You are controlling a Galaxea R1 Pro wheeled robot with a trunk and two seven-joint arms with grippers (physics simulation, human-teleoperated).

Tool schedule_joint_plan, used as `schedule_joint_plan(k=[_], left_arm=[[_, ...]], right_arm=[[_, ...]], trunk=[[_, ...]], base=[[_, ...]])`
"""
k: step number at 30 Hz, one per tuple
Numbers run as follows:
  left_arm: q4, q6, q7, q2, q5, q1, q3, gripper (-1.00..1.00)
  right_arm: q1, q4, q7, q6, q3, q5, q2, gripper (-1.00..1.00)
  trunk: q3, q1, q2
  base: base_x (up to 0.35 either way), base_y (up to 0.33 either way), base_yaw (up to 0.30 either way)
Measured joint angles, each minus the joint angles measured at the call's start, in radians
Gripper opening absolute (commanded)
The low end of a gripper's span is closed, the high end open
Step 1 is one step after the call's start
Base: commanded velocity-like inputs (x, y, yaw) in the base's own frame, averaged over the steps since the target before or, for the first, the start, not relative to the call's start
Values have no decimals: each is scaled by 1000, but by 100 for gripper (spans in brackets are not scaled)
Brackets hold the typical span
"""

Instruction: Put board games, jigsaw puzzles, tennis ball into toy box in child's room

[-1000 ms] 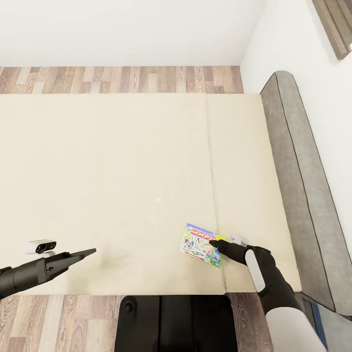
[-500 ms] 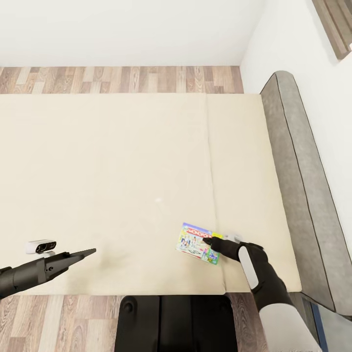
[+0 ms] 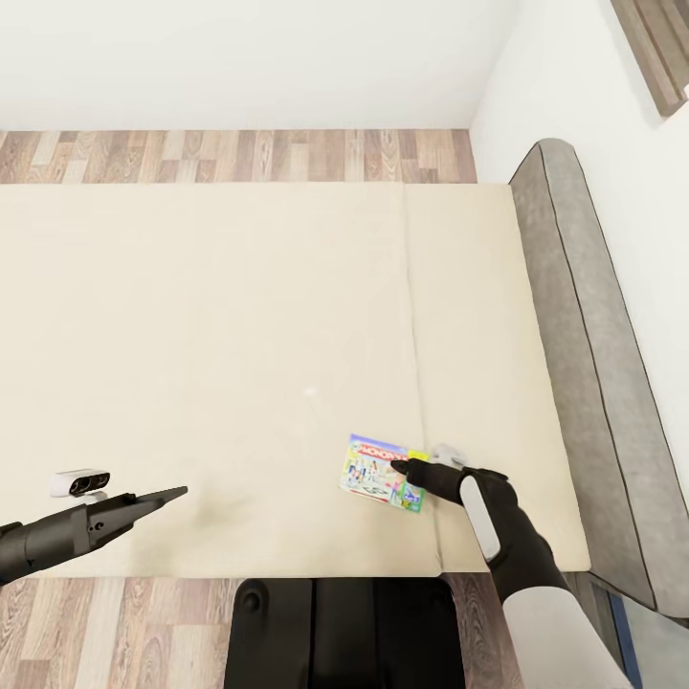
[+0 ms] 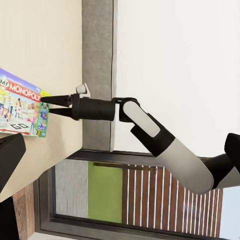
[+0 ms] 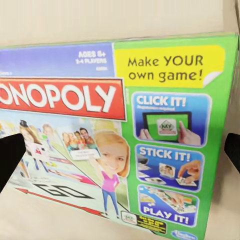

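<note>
The board game (image 3: 381, 473) lies flat near the front edge of the bed (image 3: 239, 335), not yet lifted. The right gripper (image 3: 397, 467) is seen at its headboard-side edge, jaws wide open; the left gripper (image 3: 177, 494), well apart from the game, cannot be judged. No toy is seen stowed; all boxing is judged outstanding.

Green-and-white Monopoly board game (image 3: 380, 473) with the red band is lying flat, a bit skewed, on the beige bed (image 3: 239, 335) near its front edge.

Walls (image 3: 239, 57): plain white.
Floor (image 3: 239, 156): wood-look planks in mixed brown tones.
Window (image 4: 105, 192): dark-framed, beside the headboard (image 3: 584, 364).
</note>
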Motion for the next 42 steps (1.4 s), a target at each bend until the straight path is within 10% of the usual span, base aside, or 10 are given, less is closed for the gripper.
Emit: schedule_joint_plan(k=[42], left_arm=[[0,0,0,1,-1,0,2,100]], right_arm=[[-39,14,-3,-9,43,13,55,100]], trunk=[[0,0,0]], base=[[0,0,0]])
